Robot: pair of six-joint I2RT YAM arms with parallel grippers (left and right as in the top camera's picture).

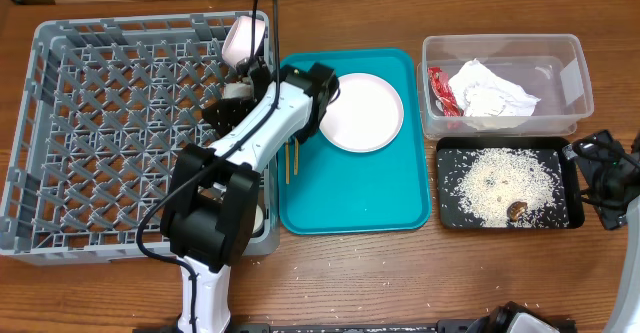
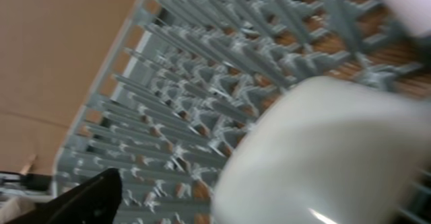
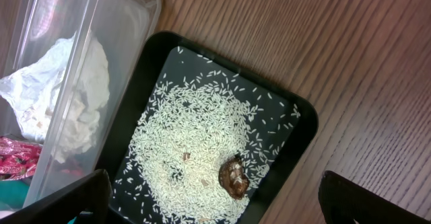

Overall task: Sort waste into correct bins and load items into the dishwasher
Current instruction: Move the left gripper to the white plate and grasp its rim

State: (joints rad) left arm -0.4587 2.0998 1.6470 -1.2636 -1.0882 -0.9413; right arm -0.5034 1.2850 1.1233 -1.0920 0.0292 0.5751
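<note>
Overhead shows wrapper (image 1: pixel 438 85) and napkin (image 1: pixel 492 88) in the clear tub (image 1: pixel 578 78), rice (image 1: pixel 500 178) in the black tray (image 1: pixel 446 216), a white vessel (image 2: pixel 323 150) over the dish rack (image 1: pixel 100 123) at the left gripper (image 1: pixel 240 73), whose hold I cannot tell, right gripper (image 3: pixel 214 177) splayed empty, plate (image 1: pixel 362 111) and chopsticks (image 1: pixel 290 161) yet to load from the teal tray (image 1: pixel 340 193).

Plenty of room over the left side of the big grey plastic lattice dish rack (image 1: pixel 110 123), but the left arm (image 1: pixel 255 133) lies across its right wall. On the teal plastic serving tray (image 1: pixel 350 198) the near half is free, and the round pale plate (image 1: pixel 362 111) lies in the middle of its far half.
</note>
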